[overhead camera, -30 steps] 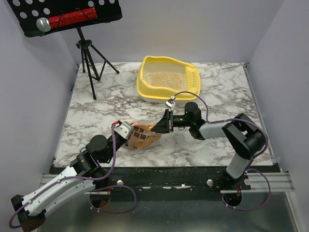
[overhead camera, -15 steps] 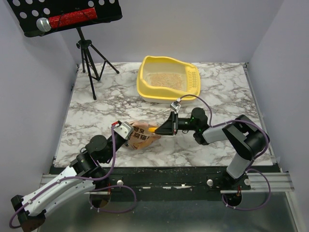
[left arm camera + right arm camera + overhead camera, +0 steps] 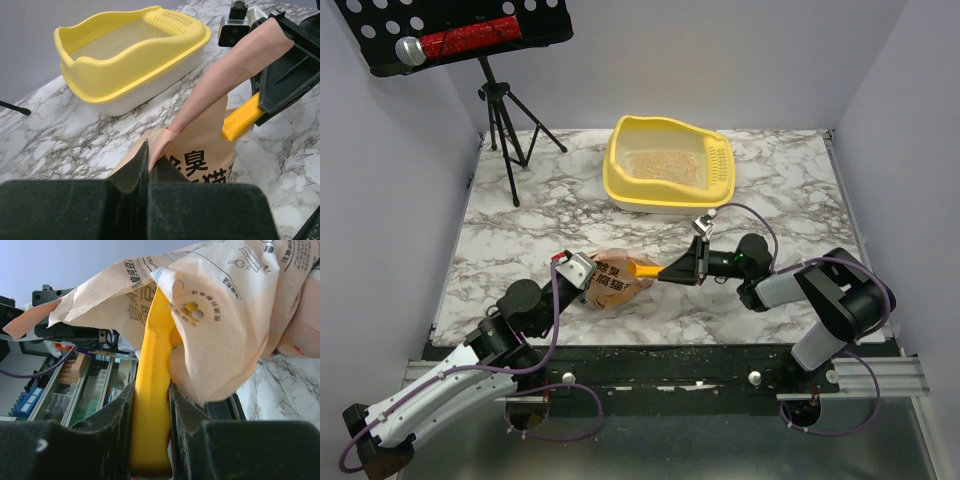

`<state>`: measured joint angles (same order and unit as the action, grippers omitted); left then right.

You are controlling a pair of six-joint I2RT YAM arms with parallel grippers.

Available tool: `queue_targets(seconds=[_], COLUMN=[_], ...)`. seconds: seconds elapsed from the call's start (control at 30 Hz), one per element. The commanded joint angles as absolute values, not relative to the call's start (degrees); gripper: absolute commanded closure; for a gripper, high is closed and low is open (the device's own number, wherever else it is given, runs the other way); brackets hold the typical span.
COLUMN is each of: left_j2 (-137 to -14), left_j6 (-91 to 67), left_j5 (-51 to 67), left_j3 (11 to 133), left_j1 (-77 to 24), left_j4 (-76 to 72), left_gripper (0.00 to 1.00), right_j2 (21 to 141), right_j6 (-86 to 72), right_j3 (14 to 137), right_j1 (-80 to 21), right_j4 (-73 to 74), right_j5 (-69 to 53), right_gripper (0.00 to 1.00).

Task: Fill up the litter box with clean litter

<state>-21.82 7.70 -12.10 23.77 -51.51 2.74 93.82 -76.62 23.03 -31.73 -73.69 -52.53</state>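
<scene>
The yellow litter box (image 3: 620, 180) with a white base stands at the back of the table, pale beige litter (image 3: 660, 166) on its floor; it also shows in the left wrist view (image 3: 120, 65). A tan-pink bag (image 3: 610, 283) lies mid-table. My left gripper (image 3: 578, 272) is shut on the bag's edge (image 3: 165, 142). My right gripper (image 3: 678, 270) is shut on the handle of a yellow-orange scoop (image 3: 648, 268), whose front end is inside the bag's mouth (image 3: 210, 325). The handle (image 3: 152, 405) sits between my fingers.
A black tripod (image 3: 505, 125) stands at the back left, carrying a black perforated board (image 3: 460, 30) with a red microphone. Grains lie scattered along the table's near edge (image 3: 650, 350). White walls close in on both sides.
My right gripper has drawn back to the right, and more of the scoop's yellow handle now shows outside the bag. The left gripper and bag have stayed put.
</scene>
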Motion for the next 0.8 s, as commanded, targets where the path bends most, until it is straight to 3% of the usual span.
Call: queue_targets(seconds=[0.0,0.53,0.77], left_j2=[-21.44,-22.32,-22.68], left_j6=[7.65,7.65,7.12], left_j5=[-8.09,-7.3,-6.5], left_j3=[24.43,24.17,24.08], left_j1=[-51.77,-51.77,-51.77], left_j4=[-4.3,-4.92,-5.36], left_gripper=[1.0,1.0,1.0], right_j2=[91.15,83.77,78.5], right_j6=[-76.46,-77.87,-74.62], right_j3=[20.4,14.77,14.68], right_j1=[-29.8,-24.17,-22.85], right_j4=[-78.75,-79.1,-70.94], right_j5=[-55.28,-58.01,-58.18], right_gripper=[0.99,0.99,1.0])
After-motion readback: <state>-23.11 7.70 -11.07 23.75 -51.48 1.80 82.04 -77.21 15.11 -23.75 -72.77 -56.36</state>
